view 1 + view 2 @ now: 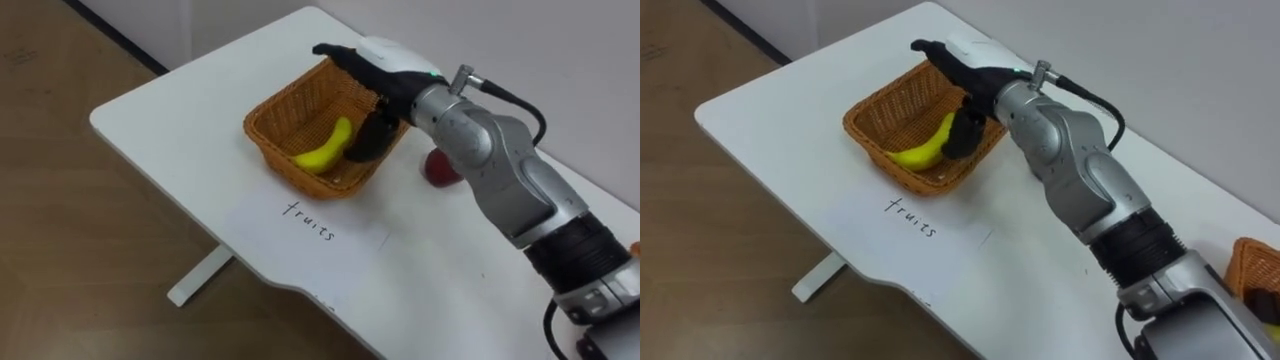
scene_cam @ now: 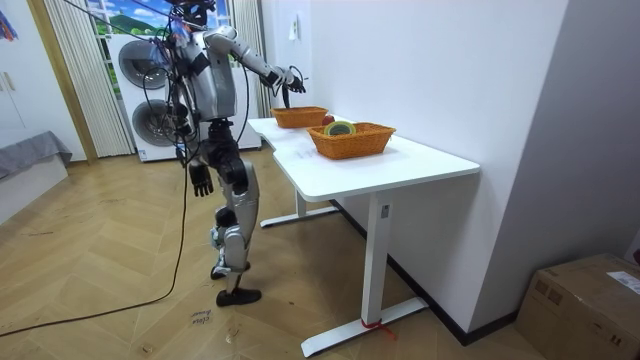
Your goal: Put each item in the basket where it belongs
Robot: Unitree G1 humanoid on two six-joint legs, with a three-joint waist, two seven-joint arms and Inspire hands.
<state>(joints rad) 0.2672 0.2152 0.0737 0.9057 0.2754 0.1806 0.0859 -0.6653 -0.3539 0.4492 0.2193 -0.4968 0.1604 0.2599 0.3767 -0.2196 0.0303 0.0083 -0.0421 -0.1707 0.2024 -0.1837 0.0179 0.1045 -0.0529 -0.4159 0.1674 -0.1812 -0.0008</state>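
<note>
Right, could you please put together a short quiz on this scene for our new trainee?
1. True or false: the banana lies inside the wicker basket next to the handwritten label.
2. Which of the robot's hands reaches over that basket? A) left B) right C) both
3. Fill in: the red fruit lies outside the basket, on the ___.
Key: 1 true. 2 B, the right hand. 3 table.
</note>
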